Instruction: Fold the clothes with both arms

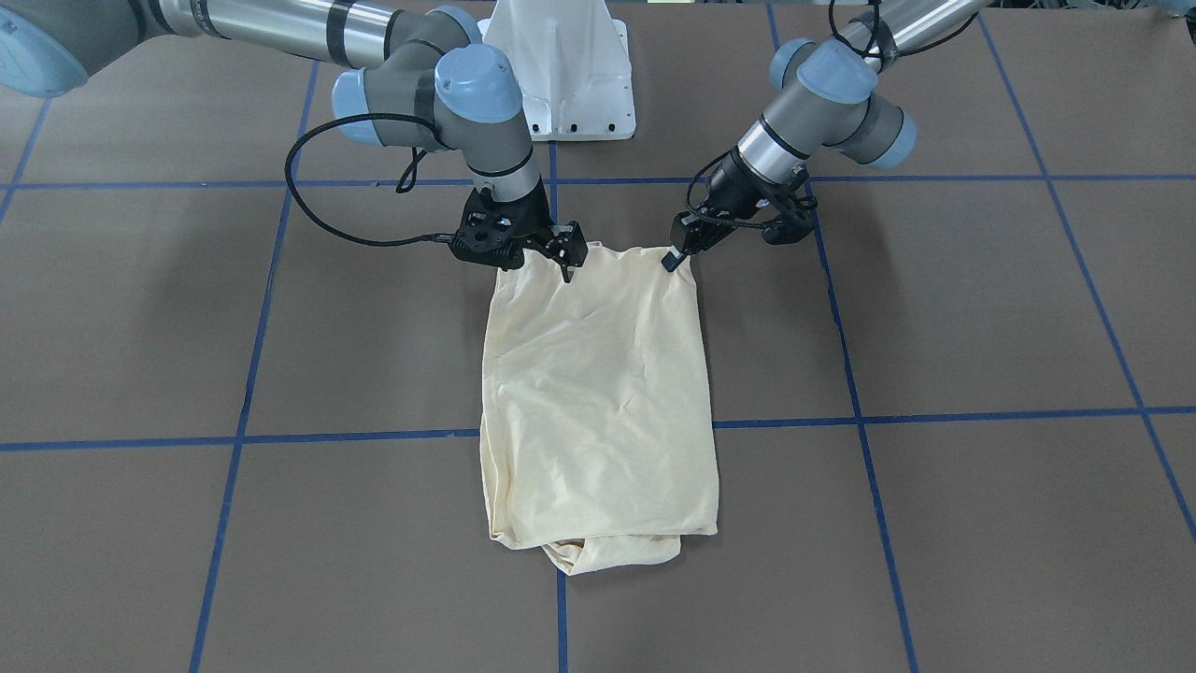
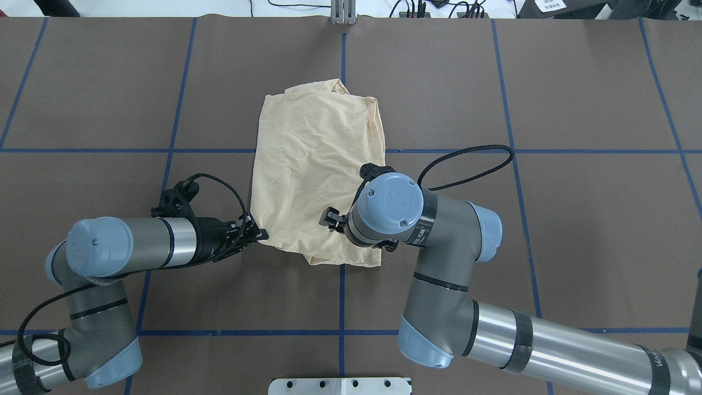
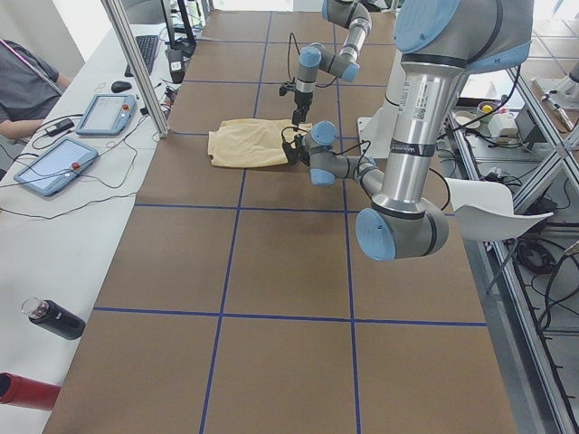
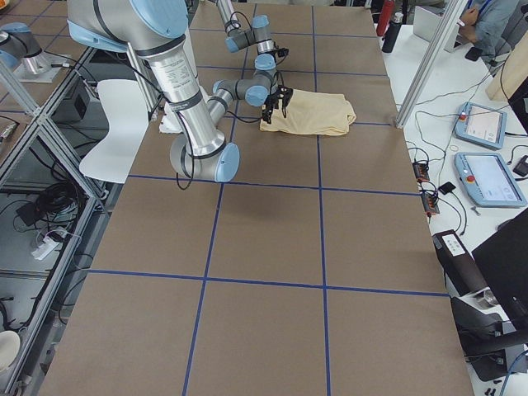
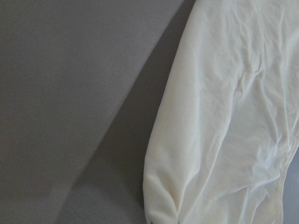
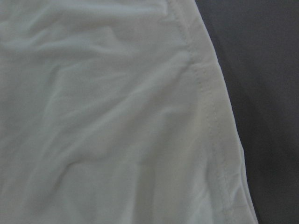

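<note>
The cream shirt (image 1: 598, 393) lies folded into a long rectangle in the middle of the table, also in the overhead view (image 2: 315, 164). Its print, neck and label are hidden. My left gripper (image 1: 672, 259) is shut on the shirt's near corner on my left side, as the overhead view (image 2: 262, 235) shows. My right gripper (image 1: 567, 271) is open with its tip on the near edge, partly hidden under its wrist in the overhead view (image 2: 329, 217). The left wrist view shows gathered cloth (image 5: 224, 130). The right wrist view shows a stitched hem (image 6: 210, 121).
The brown table (image 2: 109, 99) carries blue tape grid lines. The white pedestal base (image 1: 561, 65) stands behind the shirt. Tablets (image 3: 54, 163), cables and a black bottle (image 3: 54, 318) lie on the side bench. A person (image 3: 23, 86) sits there.
</note>
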Motion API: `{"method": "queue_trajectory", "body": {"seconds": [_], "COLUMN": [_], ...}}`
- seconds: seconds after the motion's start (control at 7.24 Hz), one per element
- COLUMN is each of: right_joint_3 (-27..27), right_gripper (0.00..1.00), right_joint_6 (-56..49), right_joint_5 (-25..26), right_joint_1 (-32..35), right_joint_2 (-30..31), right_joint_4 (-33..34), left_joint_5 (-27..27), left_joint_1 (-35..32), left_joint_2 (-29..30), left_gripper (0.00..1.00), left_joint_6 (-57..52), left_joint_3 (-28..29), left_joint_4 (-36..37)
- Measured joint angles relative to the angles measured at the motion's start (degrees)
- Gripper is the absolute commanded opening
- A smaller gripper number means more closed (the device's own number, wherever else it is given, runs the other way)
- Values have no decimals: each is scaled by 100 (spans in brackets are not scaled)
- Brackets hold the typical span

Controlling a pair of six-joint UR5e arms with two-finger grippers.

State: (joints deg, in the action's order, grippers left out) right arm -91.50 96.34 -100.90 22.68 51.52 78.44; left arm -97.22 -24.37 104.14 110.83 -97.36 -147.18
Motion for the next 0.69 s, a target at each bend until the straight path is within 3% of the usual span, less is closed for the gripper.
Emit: {"method": "queue_trajectory", "body": {"seconds": [0.69], "right_joint_3": [-32], "right_gripper": [100], "right_joint_6": [17], "right_joint_5": [-47], "right_joint_1": [-98], "right_joint_2": [-3], "right_joint_4": [459], "left_joint_5": [9], "left_joint_1": [31], "left_joint_2": [-1], "left_gripper": [0], "left_joint_6": [32], "left_joint_3": [12], "left_joint_4": [-3]}}
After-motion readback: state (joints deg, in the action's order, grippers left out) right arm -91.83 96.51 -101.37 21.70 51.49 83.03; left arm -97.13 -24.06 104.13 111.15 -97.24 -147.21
